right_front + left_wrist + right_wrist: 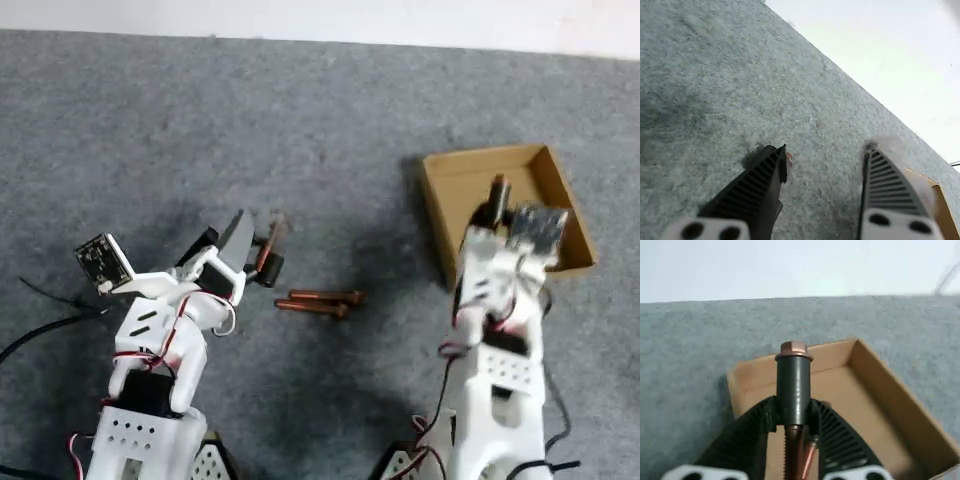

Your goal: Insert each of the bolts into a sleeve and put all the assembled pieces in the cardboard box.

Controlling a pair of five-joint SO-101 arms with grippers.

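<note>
Two bolts on the mat, left of the cardboard box

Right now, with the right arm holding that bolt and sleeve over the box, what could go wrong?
The right pincer clamps only the sleeve, so the bolt may slide out if the piece tips. It is held above the cardboard box floor; released from there, it might bounce out or come apart.
</note>
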